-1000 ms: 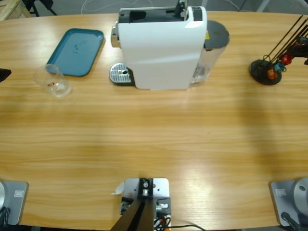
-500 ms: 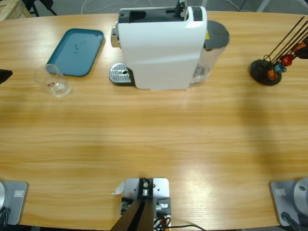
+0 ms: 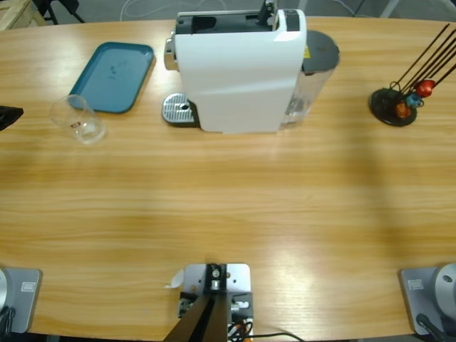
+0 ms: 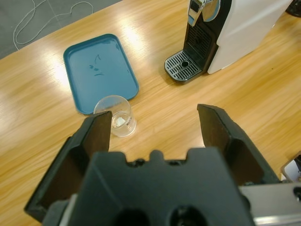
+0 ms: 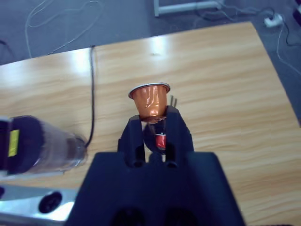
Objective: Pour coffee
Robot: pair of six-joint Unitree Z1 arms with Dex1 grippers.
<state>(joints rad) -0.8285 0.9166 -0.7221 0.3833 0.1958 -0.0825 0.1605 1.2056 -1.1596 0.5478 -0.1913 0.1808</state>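
My left gripper (image 4: 155,117) hovers open over the table, and only its black tip (image 3: 8,115) shows at the left edge of the high view. A clear glass (image 4: 115,116) stands just beyond its left jaw, beside the teal tray; from above the glass (image 3: 78,120) looks empty, and no coffee is in view. The white coffee machine (image 3: 239,68) stands at the back middle, its round drip grate (image 4: 183,71) bare. My right gripper (image 5: 151,123) is shut on an orange capsule (image 5: 149,100), held up above the table's far end. It is out of the high view.
A teal tray (image 3: 116,75) lies behind the glass. A black capsule stand (image 3: 392,107) with thin rods and a few capsules (image 3: 425,88) sits at the right. The machine's water tank (image 5: 42,148) shows left of my right gripper. A cable (image 5: 92,94) crosses the table there.
The dark shape at the high view's right edge, by the capsule stand, has left the picture. The left gripper's tip has edged slightly further in at the left edge.
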